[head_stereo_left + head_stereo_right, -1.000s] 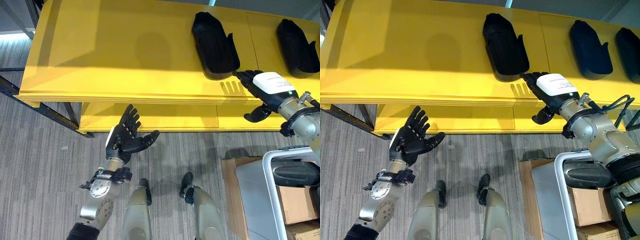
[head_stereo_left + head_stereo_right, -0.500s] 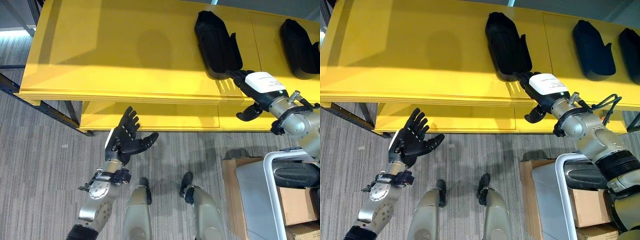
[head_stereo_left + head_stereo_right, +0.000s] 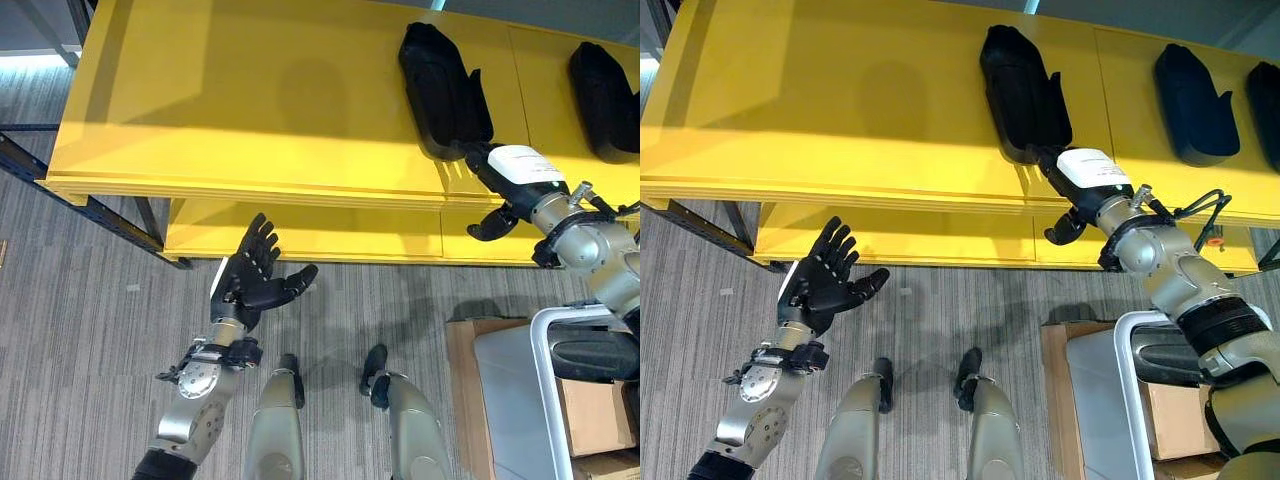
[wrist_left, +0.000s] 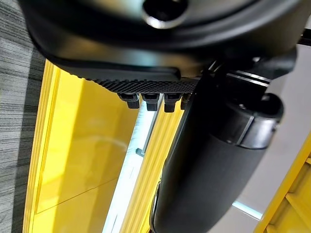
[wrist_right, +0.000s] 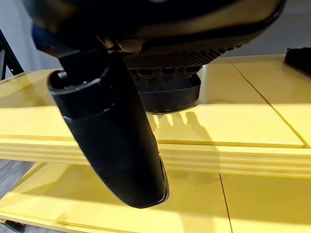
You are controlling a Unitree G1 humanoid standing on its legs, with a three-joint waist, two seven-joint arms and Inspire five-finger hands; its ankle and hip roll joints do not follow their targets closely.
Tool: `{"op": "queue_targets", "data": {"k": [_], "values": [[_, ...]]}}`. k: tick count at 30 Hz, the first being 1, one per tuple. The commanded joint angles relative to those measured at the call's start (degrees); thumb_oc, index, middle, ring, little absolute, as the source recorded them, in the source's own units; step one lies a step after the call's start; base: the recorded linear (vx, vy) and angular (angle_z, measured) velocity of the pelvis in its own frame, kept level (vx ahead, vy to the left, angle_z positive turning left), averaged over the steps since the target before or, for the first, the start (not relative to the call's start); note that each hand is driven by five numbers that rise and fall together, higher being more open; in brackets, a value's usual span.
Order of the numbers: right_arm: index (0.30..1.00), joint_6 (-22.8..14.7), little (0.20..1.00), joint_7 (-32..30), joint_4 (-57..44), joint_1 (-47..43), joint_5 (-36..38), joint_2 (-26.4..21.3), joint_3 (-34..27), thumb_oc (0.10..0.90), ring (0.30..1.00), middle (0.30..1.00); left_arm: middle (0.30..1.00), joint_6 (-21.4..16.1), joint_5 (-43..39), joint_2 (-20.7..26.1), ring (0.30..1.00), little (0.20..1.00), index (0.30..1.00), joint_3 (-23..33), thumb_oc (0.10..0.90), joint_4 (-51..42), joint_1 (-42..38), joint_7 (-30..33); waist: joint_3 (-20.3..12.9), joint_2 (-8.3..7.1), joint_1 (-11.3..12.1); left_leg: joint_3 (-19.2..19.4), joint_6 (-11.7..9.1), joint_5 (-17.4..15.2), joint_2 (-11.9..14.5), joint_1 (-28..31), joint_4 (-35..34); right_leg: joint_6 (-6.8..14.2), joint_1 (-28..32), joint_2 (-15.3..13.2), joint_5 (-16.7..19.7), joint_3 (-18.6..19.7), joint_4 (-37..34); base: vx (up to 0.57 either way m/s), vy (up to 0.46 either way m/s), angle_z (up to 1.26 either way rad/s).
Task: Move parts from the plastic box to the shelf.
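Right hand (image 3: pixel 1087 178) with straight fingers against the near end of a black part (image 3: pixel 1025 92) lying on the yellow shelf (image 3: pixel 840 110), left hand (image 3: pixel 250 283) spread and idle below: a skewed push could swing the part crooked.

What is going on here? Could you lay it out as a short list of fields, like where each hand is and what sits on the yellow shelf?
Shelf: yellow shelf, top board carrying black parts
Nearest part: black part lying on the top board
Other parts: more black parts further to the robot's right
Right hand: right hand with straight fingers at the near end of the nearest part
Left hand: left hand open, palm facing inward, over the carpeted floor, holding nothing
Box: plastic box at lower right
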Motion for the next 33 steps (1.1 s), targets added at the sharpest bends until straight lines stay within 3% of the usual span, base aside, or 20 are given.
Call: {"op": "queue_targets", "data": {"k": [1, 33], "values": [[1.000, -0.5, 1.000, -3.2, 2.2, -8.9, 2.7, -0.7, 0.3, 0.900, 1.000, 1.000, 1.000, -5.5, 0.2, 2.4, 1.000, 1.000, 1.000, -0.7, 0.900, -7.6, -0.6, -1.8, -3.2, 0.38, 0.8, -8.2, -3.2, 4.2, 2.3, -1.4, -4.6, 3.6, 4.5, -1.9, -6.6, 2.3, 5.2, 0.00, 0.000, 0.00], [1.000, -0.3, 1.000, -2.5, 3.8, -15.0, 4.2, 3.1, 4.3, 0.900, 1.000, 1.000, 1.000, -5.9, -0.3, 2.4, 1.000, 1.000, 1.000, -0.3, 0.900, -7.7, -0.6, -1.5, -2.3, 0.68, 2.1, -8.6, -2.9, 4.0, 1.9, -2.7, -3.9, 3.7, 3.8, -2.1, -6.5, 1.9, 5.7, 0.00, 0.001, 0.01]]}}
